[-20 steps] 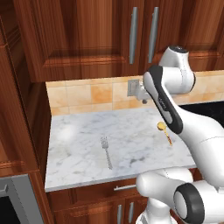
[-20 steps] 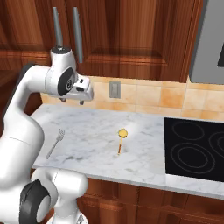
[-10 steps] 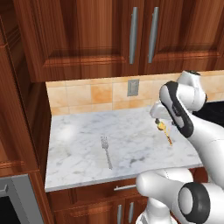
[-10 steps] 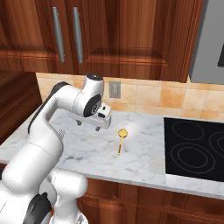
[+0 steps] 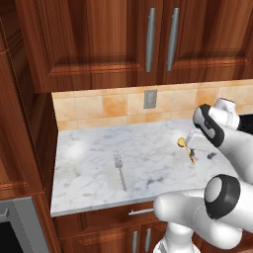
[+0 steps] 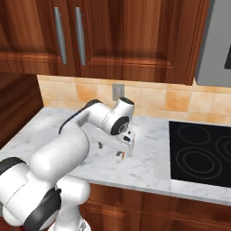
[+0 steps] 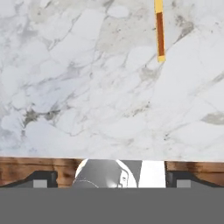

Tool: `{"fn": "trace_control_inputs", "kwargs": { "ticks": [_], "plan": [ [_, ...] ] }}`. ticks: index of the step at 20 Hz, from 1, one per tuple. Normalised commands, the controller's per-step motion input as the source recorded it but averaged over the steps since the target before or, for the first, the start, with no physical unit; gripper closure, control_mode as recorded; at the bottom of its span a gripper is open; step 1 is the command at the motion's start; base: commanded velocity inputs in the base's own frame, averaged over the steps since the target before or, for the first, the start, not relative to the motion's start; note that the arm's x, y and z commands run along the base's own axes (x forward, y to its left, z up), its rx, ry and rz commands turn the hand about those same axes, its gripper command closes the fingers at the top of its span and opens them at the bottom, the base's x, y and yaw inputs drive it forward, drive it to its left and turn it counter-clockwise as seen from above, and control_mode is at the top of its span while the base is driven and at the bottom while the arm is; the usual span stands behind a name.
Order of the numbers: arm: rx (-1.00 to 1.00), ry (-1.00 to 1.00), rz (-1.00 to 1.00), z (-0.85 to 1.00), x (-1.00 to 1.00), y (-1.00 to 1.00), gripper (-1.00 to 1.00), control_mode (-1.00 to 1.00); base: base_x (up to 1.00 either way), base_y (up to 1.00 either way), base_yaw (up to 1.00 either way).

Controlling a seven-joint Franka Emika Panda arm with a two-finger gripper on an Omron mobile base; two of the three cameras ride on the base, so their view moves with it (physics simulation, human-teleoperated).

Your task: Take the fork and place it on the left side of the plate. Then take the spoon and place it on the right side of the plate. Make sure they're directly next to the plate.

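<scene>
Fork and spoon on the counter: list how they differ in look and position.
The fork is slim silver-grey metal with short tines; the spoon is yellow with a round bowl and an orange-brown handle. The fork lies toward the counter's middle-left with nothing near it; the spoon lies further right, with the gripper close above it. Both lie flat on the marble, ends toward the backsplash, handles toward the front edge, and neither is held.

Fork (image 5: pixel 119 170) lies on marble counter (image 5: pixel 89 163), well left of spoon (image 5: pixel 186 148).
</scene>
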Motion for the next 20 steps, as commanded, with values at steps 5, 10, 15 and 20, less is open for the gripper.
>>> {"fn": "trace_control_inputs", "kwargs": {
  "ticks": [5,10,15,20],
  "plan": [
    [0.0,0.14,0.0,-0.17,0.21,-0.45,-1.0,-1.0,0.0,0.0,0.0],
    [0.0,0.1,0.0,-0.13,0.32,-0.31,-1.0,-1.0,0.0,0.0,0.0],
    [-0.02,0.03,0.04,-0.22,0.5,-0.08,-1.0,-1.0,0.0,0.0,0.0],
    [-0.04,0.0,0.09,-0.27,0.48,0.0,-1.0,-1.0,0.0,0.0,0.0]
  ]
}}
